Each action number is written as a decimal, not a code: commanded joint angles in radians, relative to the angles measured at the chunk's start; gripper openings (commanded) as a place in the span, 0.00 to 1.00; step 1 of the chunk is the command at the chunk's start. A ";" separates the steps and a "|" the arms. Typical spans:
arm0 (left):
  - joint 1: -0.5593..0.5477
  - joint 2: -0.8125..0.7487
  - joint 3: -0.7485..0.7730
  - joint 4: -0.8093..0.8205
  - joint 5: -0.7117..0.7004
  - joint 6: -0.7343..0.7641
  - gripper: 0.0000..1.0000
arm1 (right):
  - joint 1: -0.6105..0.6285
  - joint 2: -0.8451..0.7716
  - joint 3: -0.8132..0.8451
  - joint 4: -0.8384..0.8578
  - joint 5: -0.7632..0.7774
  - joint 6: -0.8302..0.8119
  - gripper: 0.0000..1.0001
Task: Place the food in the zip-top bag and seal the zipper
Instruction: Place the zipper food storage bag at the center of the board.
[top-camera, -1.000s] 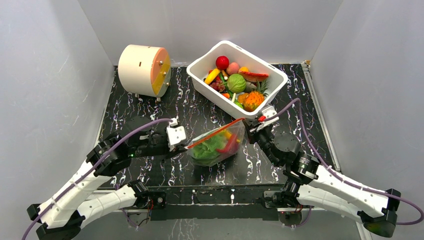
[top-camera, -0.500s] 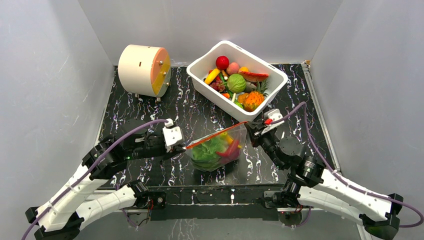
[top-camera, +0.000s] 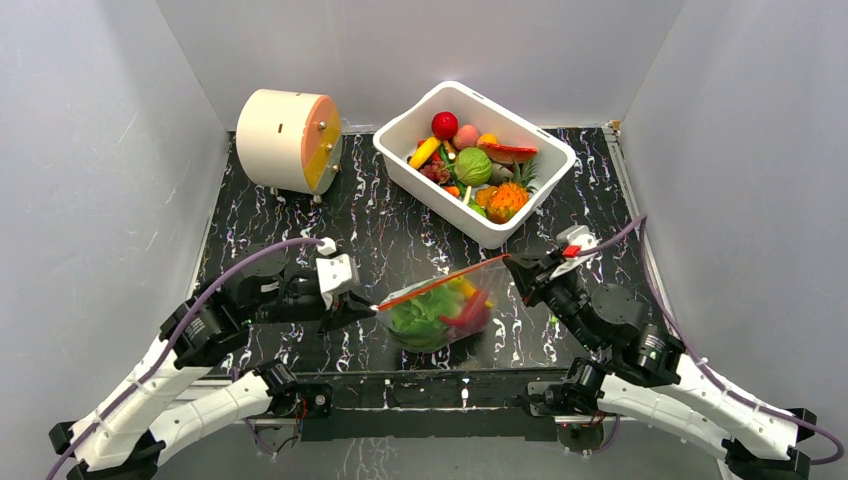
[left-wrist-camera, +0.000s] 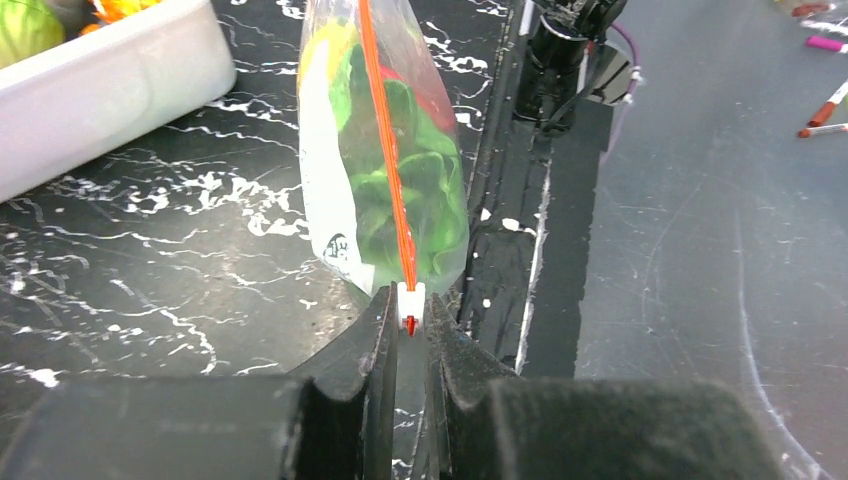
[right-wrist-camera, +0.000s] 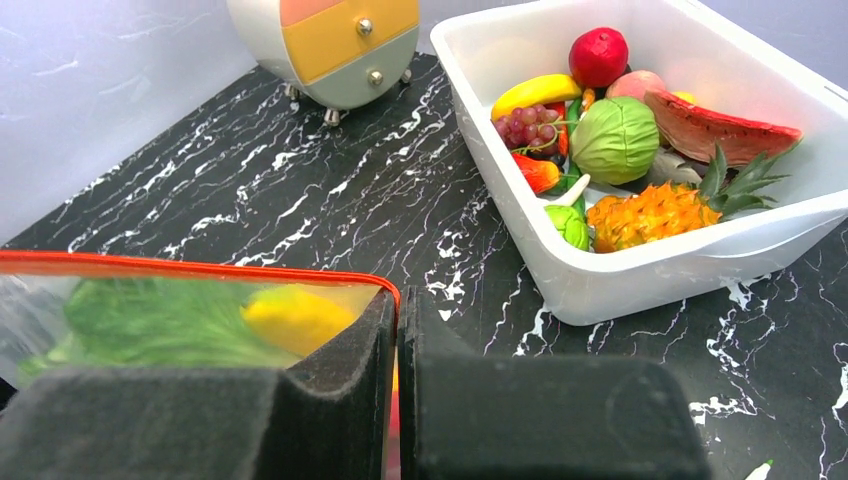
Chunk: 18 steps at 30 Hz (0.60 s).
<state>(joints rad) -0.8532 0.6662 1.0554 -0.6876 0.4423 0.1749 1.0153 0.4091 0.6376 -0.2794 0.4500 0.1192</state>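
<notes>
The zip-top bag (top-camera: 440, 315) hangs between my two grippers over the near part of the table. It holds food: leafy greens (top-camera: 418, 312), a yellow piece (right-wrist-camera: 295, 318) and a red piece (top-camera: 466, 314). The orange-red zipper (top-camera: 440, 281) runs taut along its top. My left gripper (top-camera: 368, 305) is shut on the white slider (left-wrist-camera: 410, 303) at the zipper's left end. My right gripper (top-camera: 512, 264) is shut on the bag's right corner, and the strip (right-wrist-camera: 190, 268) curves down into its jaws.
A white tub (top-camera: 430, 200) of more toy fruits and vegetables stands at the back right. A cream cylinder with an orange face (top-camera: 285, 140) sits at the back left. Grey walls close in both sides. The table's near edge (left-wrist-camera: 535, 250) lies just below the bag.
Both grippers have carried the bag toward the near edge and a little to the right. The right gripper moved farther right, so the zipper now looks stretched longer. Both grips are unchanged.
</notes>
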 joint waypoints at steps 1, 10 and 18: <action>0.001 -0.022 -0.065 0.031 0.110 -0.085 0.00 | -0.026 -0.013 0.076 -0.007 0.154 -0.007 0.00; 0.000 0.006 -0.170 0.133 -0.151 -0.266 0.00 | -0.027 0.218 -0.004 0.249 0.167 -0.172 0.00; 0.001 0.067 -0.181 0.101 -0.489 -0.447 0.00 | -0.111 0.520 0.044 0.509 0.022 -0.277 0.01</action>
<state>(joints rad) -0.8528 0.7078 0.8738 -0.5758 0.1398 -0.1493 0.9676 0.8433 0.6373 -0.0128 0.5446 -0.0803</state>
